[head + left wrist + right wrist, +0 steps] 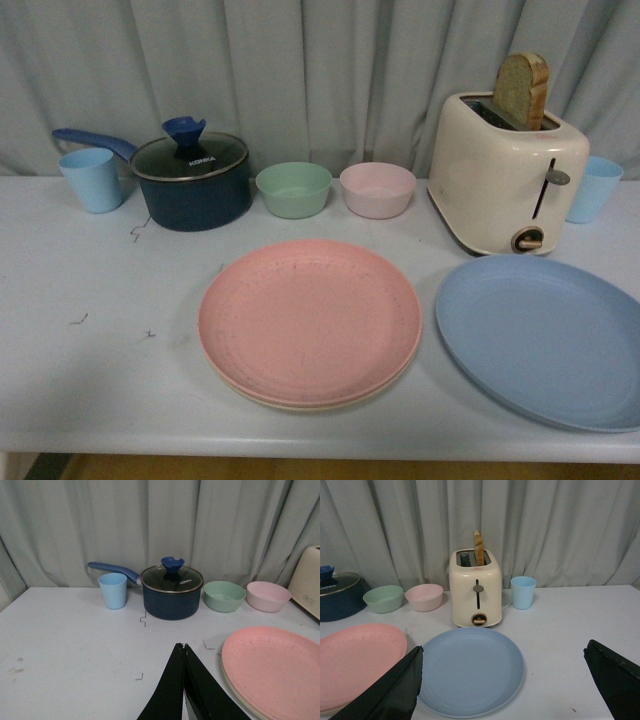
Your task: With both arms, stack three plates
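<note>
Pink round matte plate (310, 320) sits on top of the beige-cream round plate (306, 405), centre of the pale desk (100, 350), near edge. Only the beige rim shows under the pink one. So two are stacked.

Light blue round matte plate (545, 340) lies flat on the desk to the right of the stack, near it but not touching, with its right edge cut off by the front view.

Left claw (183, 647): clenched, black fingers pressed together tip to tip with nothing between them. It is held up short of the desk's near edge, touching no plate.

Right claw (503, 652): released, fingers spread wide. The blue plate shows between them in the right wrist view. Can't tell its height above the plate, and no contact is visible.

Far row, left to right:
- light blue plastic cup (92, 180)
- dark blue saucepan with glass lid and blue handle (195, 195), just beside that cup
- pale green small bowl (293, 190)
- pale pink small bowl (377, 190)
- cream two-slot toaster (500, 175) with a slice of brown bread (522, 90) standing up in a slot
- second light blue cup (595, 190), partly behind the toaster

A few small dark lines show on the left of the desk. Grey pleated curtain (330, 80) hangs behind everything.
</note>
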### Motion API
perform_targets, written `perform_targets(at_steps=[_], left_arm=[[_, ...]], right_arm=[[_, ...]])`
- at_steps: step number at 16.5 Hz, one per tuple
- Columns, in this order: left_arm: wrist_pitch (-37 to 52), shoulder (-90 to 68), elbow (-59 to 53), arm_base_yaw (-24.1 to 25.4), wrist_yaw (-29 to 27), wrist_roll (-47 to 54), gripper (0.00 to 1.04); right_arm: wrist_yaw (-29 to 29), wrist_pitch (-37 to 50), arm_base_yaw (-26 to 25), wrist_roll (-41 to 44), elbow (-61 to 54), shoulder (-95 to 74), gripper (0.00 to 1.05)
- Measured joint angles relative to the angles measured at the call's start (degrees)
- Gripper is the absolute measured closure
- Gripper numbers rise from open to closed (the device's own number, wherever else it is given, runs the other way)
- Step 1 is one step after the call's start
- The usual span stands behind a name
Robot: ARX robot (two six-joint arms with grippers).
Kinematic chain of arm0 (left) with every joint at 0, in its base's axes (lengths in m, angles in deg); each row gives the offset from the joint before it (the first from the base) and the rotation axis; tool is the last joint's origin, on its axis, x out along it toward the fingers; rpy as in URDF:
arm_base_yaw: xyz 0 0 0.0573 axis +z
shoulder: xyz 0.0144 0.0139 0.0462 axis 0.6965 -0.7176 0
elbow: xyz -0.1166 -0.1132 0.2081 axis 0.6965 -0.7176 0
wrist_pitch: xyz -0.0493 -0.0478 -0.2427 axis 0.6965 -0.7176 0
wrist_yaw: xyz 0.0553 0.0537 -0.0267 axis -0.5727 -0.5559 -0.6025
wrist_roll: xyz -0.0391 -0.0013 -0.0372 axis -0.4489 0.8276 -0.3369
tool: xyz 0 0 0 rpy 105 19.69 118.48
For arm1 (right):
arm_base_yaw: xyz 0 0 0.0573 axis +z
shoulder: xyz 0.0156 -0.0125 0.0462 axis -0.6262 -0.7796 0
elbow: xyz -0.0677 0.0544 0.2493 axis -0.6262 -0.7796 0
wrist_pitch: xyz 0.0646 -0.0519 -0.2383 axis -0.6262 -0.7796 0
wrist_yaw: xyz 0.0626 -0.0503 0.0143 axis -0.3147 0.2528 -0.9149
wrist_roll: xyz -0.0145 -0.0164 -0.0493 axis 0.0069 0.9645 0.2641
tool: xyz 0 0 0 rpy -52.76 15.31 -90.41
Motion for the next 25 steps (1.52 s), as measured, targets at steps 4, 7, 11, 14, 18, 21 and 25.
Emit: perform_targets(at_steps=[4, 7, 11, 14, 18, 21, 25], left_arm=[[-9.44, 10.58, -0.46, -0.02, 0.0, -0.02, 1.03], [-14.8, 16.55, -0.48, -0.02, 0.0, 0.0, 1.03], [-20.65, 22.53, -0.48, -0.02, 0.0, 0.0, 1.03], [-25.24, 27.06, -0.48, -0.02, 0.0, -0.02, 1.03], [-27.45, 29.35, -0.48, -0.02, 0.0, 0.0, 1.03], [-30.45, 32.28, -0.48, -0.02, 0.0, 0.0, 1.03], [-41.31, 41.99, -0.46, -0.02, 0.07, 0.0, 1.03]], right_arm=[[0.0, 0.0, 0.0, 0.0, 0.0, 0.0, 0.06], [0.0, 0.0, 0.0, 0.0, 0.0, 0.0, 0.06], [0.0, 0.02, 0.0, 0.0, 0.0, 0.0, 0.06], [0.0, 0.02, 0.0, 0.0, 0.0, 0.0, 0.06], [0.0, 0.02, 0.0, 0.0, 0.0, 0.0, 0.06], [0.0, 0.02, 0.0, 0.0, 0.0, 0.0, 0.06], [0.0, 0.11, 0.0, -0.02, 0.0, 0.0, 0.06]])
